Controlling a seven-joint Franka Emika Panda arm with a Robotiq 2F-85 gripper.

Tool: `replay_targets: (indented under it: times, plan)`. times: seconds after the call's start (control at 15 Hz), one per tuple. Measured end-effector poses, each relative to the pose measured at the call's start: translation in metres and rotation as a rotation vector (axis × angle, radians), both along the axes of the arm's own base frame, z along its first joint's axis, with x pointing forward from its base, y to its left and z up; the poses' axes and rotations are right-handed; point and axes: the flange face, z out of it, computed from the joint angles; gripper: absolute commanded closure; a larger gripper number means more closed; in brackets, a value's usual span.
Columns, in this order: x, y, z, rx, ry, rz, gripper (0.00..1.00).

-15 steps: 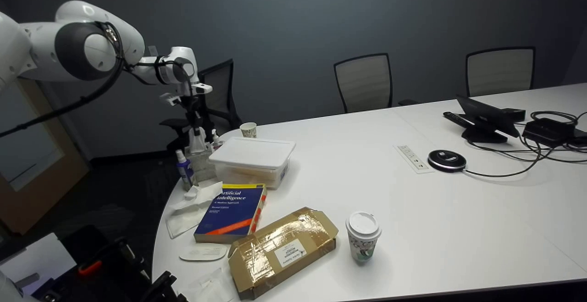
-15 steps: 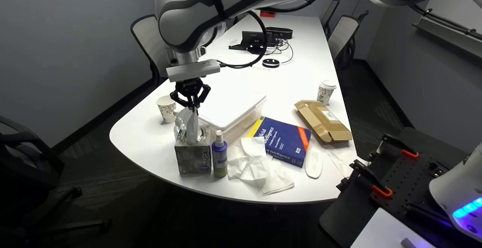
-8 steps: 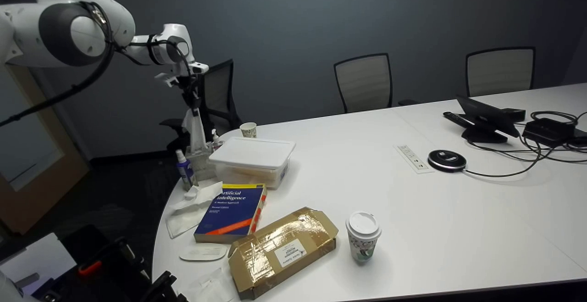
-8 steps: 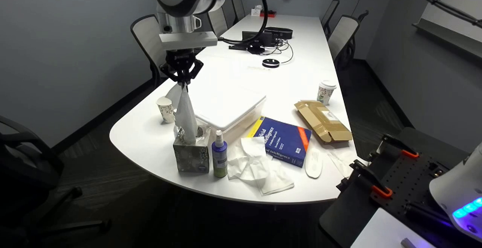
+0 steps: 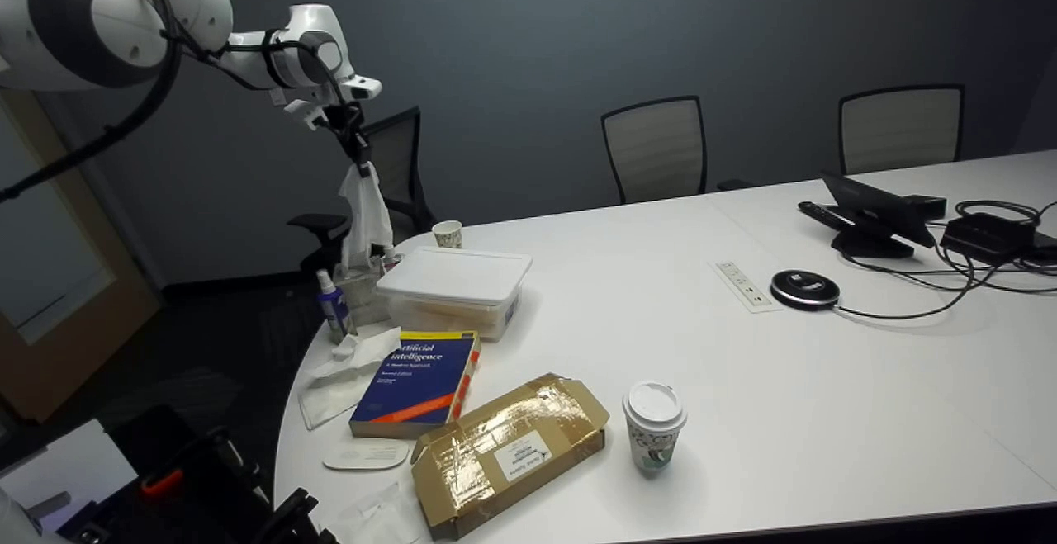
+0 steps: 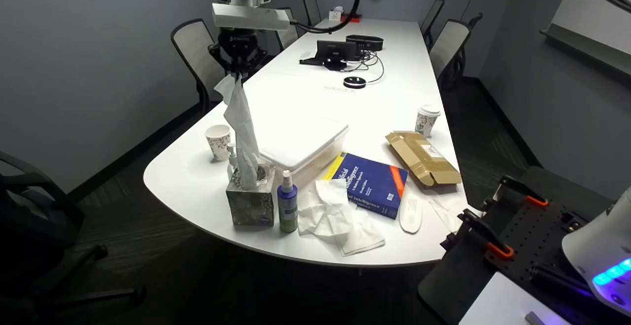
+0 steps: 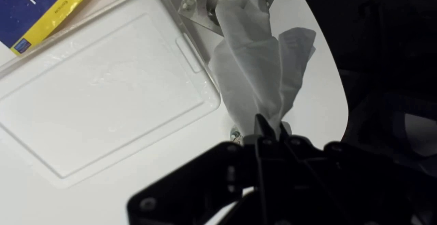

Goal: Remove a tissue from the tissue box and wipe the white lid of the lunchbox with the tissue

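The tissue hangs above the table, near its curved edge. Over it the arm stretches out, its gripper pointing down, clamped on the tissue's upper end. On the lunchbox's white lid, only the wrist view shows a tab. The tissue's long axis runs nearly upright, down to the tissue box.
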Motion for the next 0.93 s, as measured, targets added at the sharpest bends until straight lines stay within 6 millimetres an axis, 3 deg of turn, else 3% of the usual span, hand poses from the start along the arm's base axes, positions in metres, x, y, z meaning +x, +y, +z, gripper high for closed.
replay_targets:
  times: [0.13,0.27,0.53,0.93]
  plan:
    - [0.003,-0.025,0.001,-0.012,-0.01,-0.06,1.0]
    - [0.002,-0.054,-0.01,-0.061,0.005,-0.141,1.0]
    - [-0.012,-0.101,-0.062,-0.18,0.079,-0.272,1.0]
    - [-0.048,-0.125,-0.138,-0.273,0.203,-0.369,1.0]
